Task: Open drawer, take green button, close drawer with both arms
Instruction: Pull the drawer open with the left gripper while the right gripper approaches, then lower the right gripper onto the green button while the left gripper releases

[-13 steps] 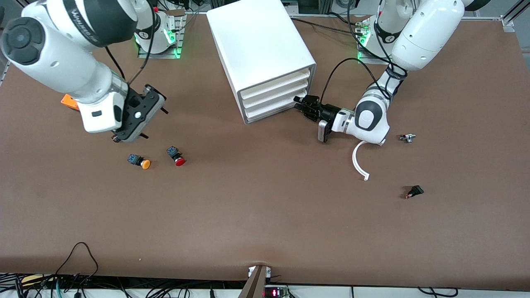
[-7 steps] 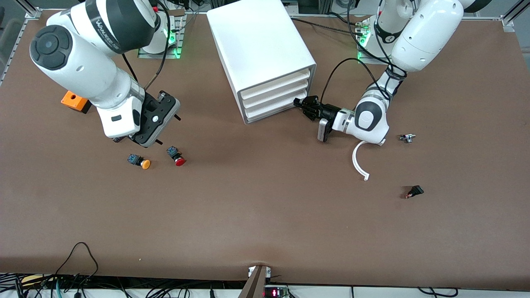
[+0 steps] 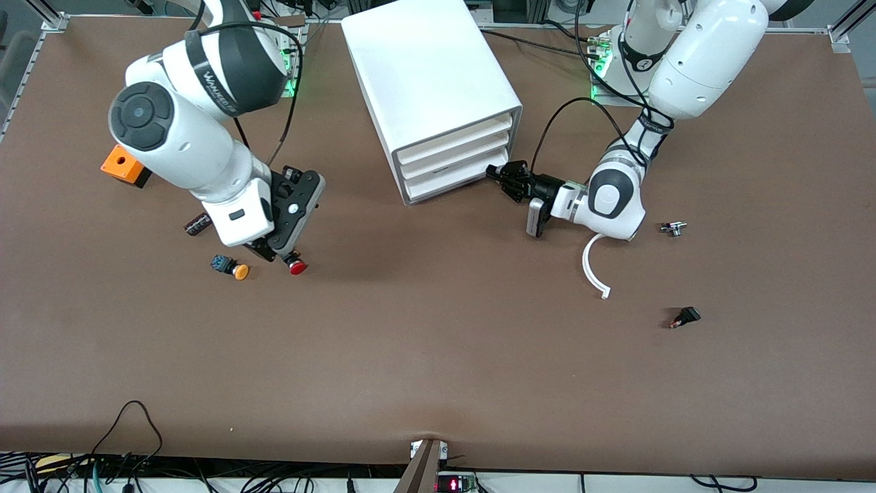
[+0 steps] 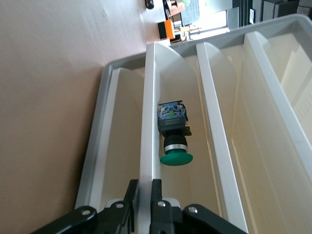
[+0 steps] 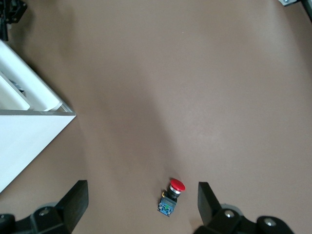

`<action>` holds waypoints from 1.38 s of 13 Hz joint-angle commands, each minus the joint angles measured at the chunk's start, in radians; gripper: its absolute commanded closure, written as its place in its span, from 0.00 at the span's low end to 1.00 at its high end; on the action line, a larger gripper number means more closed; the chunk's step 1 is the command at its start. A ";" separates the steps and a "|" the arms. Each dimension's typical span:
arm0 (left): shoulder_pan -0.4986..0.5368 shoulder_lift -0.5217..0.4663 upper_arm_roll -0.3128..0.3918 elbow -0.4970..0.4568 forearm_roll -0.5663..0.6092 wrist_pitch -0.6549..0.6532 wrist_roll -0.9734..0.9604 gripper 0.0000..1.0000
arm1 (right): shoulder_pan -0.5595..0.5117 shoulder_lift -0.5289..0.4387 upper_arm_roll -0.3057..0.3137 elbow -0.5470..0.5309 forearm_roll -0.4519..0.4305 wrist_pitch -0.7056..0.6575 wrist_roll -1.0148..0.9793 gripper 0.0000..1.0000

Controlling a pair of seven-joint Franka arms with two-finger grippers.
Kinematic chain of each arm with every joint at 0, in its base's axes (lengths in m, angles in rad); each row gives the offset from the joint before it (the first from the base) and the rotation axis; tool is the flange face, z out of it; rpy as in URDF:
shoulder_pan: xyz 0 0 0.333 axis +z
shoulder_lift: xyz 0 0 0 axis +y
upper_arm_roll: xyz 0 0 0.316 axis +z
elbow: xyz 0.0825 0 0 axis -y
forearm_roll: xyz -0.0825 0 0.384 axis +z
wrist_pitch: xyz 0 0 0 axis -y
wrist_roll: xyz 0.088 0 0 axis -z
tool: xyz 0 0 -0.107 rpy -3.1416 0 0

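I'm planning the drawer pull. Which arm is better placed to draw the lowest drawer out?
Left. The left gripper has its fingers shut on the lowest drawer's front lip. The right gripper hangs open over the red button, away from the cabinet.

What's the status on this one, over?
Left end effector shut on the drawer front wall. Right end effector open over red button. Green button inside drawer, unobstructed.

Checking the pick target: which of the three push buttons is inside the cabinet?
The green-capped button, lying in the drawer that the left gripper clamps. The red-capped button and orange-capped button lie on the table.
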 commanded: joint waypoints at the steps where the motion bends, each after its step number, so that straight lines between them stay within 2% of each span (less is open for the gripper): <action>1: 0.015 0.005 0.001 0.043 -0.015 0.005 -0.026 1.00 | 0.019 0.013 -0.001 0.026 0.004 0.002 -0.049 0.01; 4: 0.026 0.004 0.009 0.066 -0.012 0.005 -0.054 1.00 | 0.091 0.014 -0.003 0.036 0.004 0.022 -0.043 0.01; 7: 0.050 0.008 0.017 0.106 -0.009 0.008 -0.071 1.00 | 0.146 0.094 -0.003 0.113 -0.002 0.022 -0.062 0.01; 10: 0.050 0.012 0.044 0.169 0.051 0.008 -0.143 1.00 | 0.201 0.174 -0.003 0.205 -0.004 0.020 -0.060 0.01; 13: 0.050 0.030 0.073 0.213 0.078 0.008 -0.172 1.00 | 0.208 0.192 -0.003 0.221 0.006 0.032 -0.123 0.01; 18: 0.050 0.064 0.110 0.269 0.083 0.008 -0.178 1.00 | 0.283 0.207 -0.006 0.225 0.001 0.063 -0.241 0.01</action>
